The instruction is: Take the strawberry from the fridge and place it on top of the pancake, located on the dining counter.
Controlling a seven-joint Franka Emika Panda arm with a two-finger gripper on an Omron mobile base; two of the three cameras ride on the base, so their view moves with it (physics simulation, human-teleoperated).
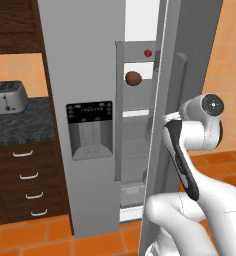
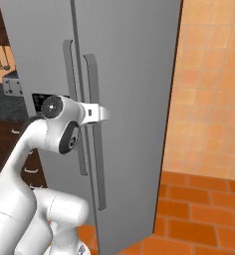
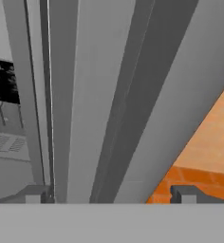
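Note:
The fridge (image 1: 80,60) stands with its right door (image 2: 134,74) swung partly open. Inside, the tiny red strawberry (image 1: 148,52) rests on an upper shelf, above a larger brown oval object (image 1: 133,78). My gripper (image 3: 109,194) is open, and its fingertips (image 3: 35,194) straddle the right door's long vertical handle (image 3: 133,95) without closing on it. From the right base view, my hand (image 2: 100,113) is up against that handle (image 2: 93,149). The pancake and the dining counter are out of view.
A toaster (image 1: 7,97) sits on a dark granite counter (image 1: 20,127) left of the fridge, above dark wood drawers (image 1: 30,175). The open door edge (image 1: 157,150) stands between my arm and the fridge's interior. An orange tiled floor (image 2: 199,214) and wall lie to the right.

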